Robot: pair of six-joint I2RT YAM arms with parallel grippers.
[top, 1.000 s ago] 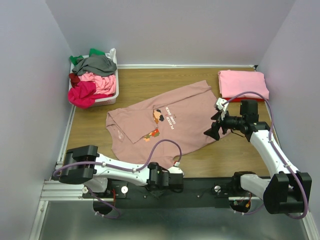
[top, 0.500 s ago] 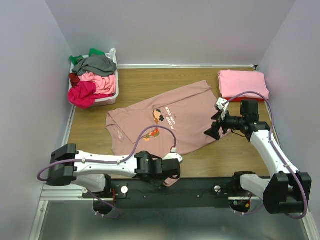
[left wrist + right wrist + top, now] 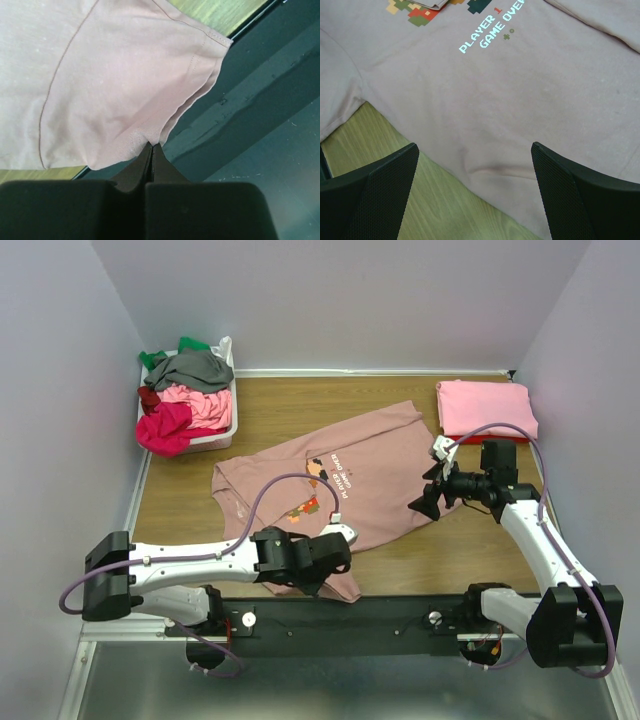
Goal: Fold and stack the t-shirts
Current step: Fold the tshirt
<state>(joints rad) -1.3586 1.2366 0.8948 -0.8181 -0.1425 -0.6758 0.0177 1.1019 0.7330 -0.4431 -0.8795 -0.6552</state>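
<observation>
The dusty-pink t-shirt (image 3: 360, 475) lies spread on the wooden table, its pixel print and white text (image 3: 492, 27) facing up. My left gripper (image 3: 338, 560) is shut on the shirt's near corner, which hangs as a flap (image 3: 346, 586) over the black rail. In the left wrist view the fingertips (image 3: 151, 148) pinch a fold of that cloth (image 3: 125, 85). My right gripper (image 3: 428, 502) hovers open over the shirt's right edge, and its fingers (image 3: 385, 185) straddle a small wrinkle (image 3: 495, 167) without touching it. A folded bright pink t-shirt (image 3: 487, 408) lies at the back right.
A white basket (image 3: 222, 432) at the back left holds crumpled t-shirts in grey, green, pink and red (image 3: 180, 400). The black mounting rail (image 3: 260, 115) runs along the table's near edge. Grey walls close in the left, right and back sides.
My left arm has moved toward the back and raised the shirt's near corner, so the cloth now hangs from the shut gripper. The right arm has not moved.
</observation>
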